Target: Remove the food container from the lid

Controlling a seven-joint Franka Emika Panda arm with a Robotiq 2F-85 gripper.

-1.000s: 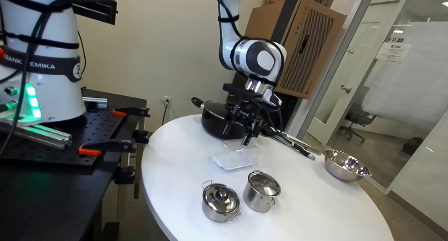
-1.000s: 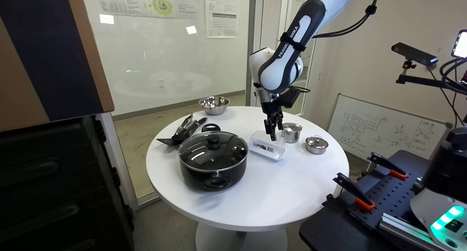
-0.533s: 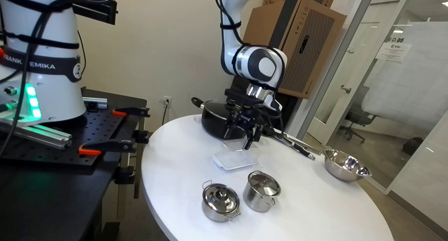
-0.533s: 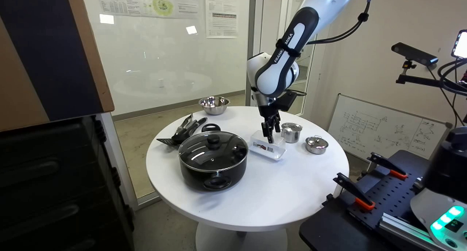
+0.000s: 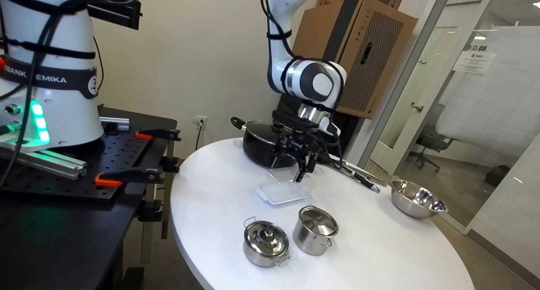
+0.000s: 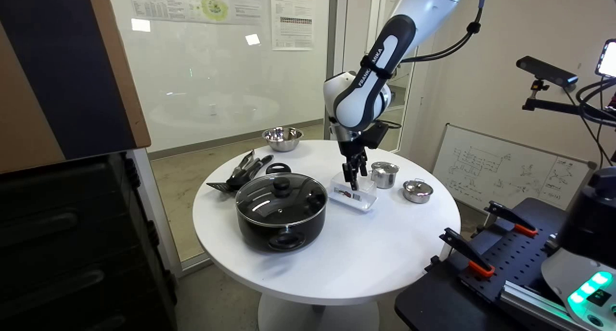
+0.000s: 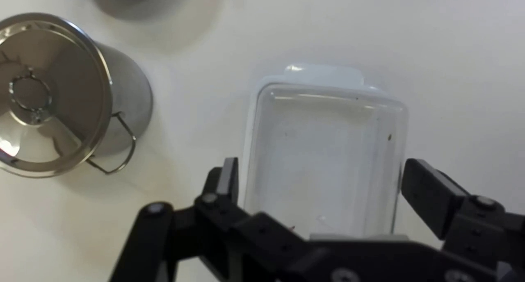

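Note:
The food container, a clear tub, appears to sit upside down on the lid. The lid is whitish; its tab and left edge show around the tub in the wrist view. In the exterior views the container stands on the table with the lid beneath. My gripper is open, one finger at each long side of the tub, apparently not pressing on it. In both exterior views the gripper points down at the container. The tub's near end is hidden by the gripper.
A tall lidded steel pot and a low lidded one stand beside the container. A large black pot stands on its other side. Black utensils and a steel bowl lie farther out on the round white table.
My gripper has moved down toward the container, shifting slightly, with its fingers still open. The container, lid and pots have not moved.

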